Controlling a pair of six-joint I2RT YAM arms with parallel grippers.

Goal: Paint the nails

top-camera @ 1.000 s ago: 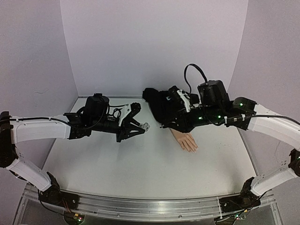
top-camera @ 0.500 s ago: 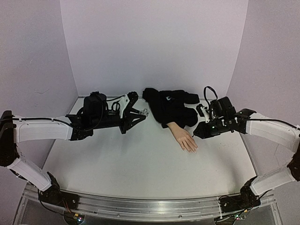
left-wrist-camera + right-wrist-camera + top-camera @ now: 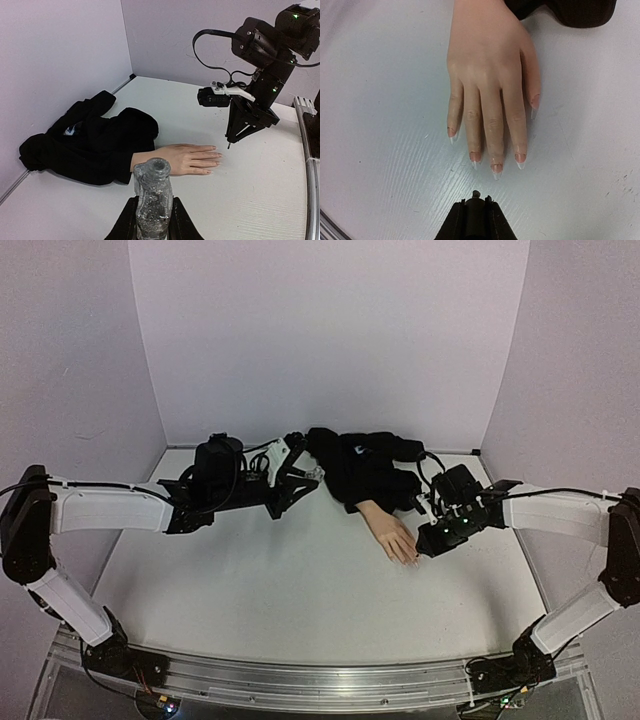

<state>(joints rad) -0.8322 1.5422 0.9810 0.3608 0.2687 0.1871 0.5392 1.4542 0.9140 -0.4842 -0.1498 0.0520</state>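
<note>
Top external view: the white table (image 3: 300, 590) has both arms reaching in toward its far half. The left arm (image 3: 110, 510) comes in from the left, the right arm (image 3: 550, 510) from the right.

The black sleeve (image 3: 365, 468) lies crumpled at the far edge, near the back wall, slightly right of centre. The mannequin hand (image 3: 395, 535) comes out of the sleeve's near side. It lies palm down and flat on the table, fingers spread a little and pointing to the near right.

The left gripper (image 3: 152, 222) sits left of the sleeve, well apart from the mannequin hand. Its jaws are clamped on a clear bottle (image 3: 152, 195) with glittery contents, held upright between the fingers.

The right gripper (image 3: 476, 201) is just beyond the mannequin's fingertips and points down at the table. Its jaws are together on a thin dark stick (image 3: 476, 193), and only the stick's end shows past the fingers. In the right wrist view that end sits just short of the middle fingertip, not touching it. Whether it touches the table cannot be told.

The nails (image 3: 496, 169) are long, pale and glossy. Four are at the finger ends nearest the right gripper. The thumb nail sits further back, on the side of the hand.
</note>
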